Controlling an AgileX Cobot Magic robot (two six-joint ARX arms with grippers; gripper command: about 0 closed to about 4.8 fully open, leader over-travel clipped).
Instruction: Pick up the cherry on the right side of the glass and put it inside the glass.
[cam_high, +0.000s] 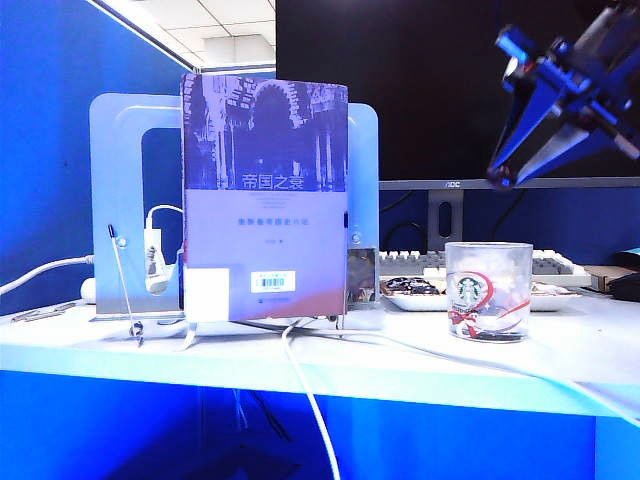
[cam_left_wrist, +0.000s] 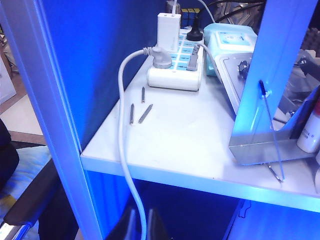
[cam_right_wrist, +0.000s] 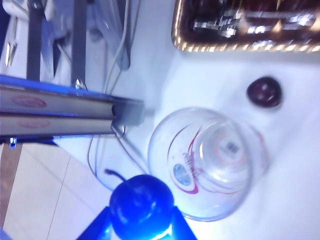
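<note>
- The cherry sits clamped between the right gripper fingers at the bottom centre of the right wrist view, looking blue in that lighting, stem poking toward the upper left. The claw is closed partway onto it, just wide enough for the fruit.
- The glass is just beside the held cherry in that view, seen from above, its open mouth facing the camera. The cherry is beside the rim, not over the opening.
- Second dark cherry lies on the white table, upper right of the glass and apart from it. A tray sits along the top edge.
- Exterior view: right gripper hangs high in the upper right, well above the glass; the cherry itself shows there as a small dark round thing at the fingertips.
- Also there: an upright book in a bookend, left of the glass.
- Left wrist view shows a power strip and cable on the table, and the left gripper's dark fingertips at the bottom edge, close together.
</note>
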